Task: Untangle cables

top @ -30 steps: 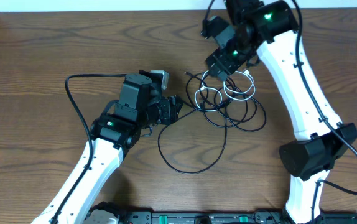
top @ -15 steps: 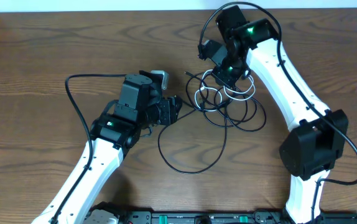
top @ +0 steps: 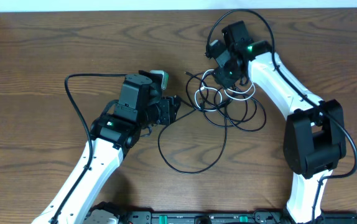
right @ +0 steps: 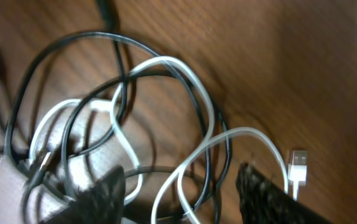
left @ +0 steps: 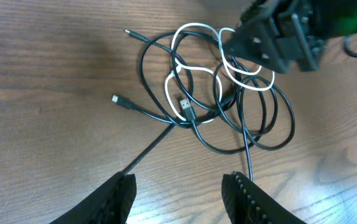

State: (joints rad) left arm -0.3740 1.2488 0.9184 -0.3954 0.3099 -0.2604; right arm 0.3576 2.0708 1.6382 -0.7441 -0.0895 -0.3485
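Observation:
The cables [top: 228, 106] lie as a tangle of thin black and white loops on the wooden table [top: 29, 62], with one long black loop trailing toward the front. My left gripper [top: 173, 111] is open and empty just left of the tangle. In the left wrist view its fingers [left: 181, 199] sit short of the tangle [left: 219, 93]. My right gripper [top: 226, 73] is low over the tangle's back edge. In the right wrist view its jaws [right: 185, 199] are open, with white cable [right: 185, 68] and black cable [right: 73, 40] strands between them.
A white USB plug [right: 298, 163] lies beside my right finger. A small black plug end [left: 117, 99] lies loose left of the tangle. The left arm's thick black cable [top: 73, 93] arcs over the table. The right arm's base [top: 261, 217] stands at the right.
My right arm has swung down and in from the back edge, bringing its gripper low over the tangle. The left arm and the cables have not moved.

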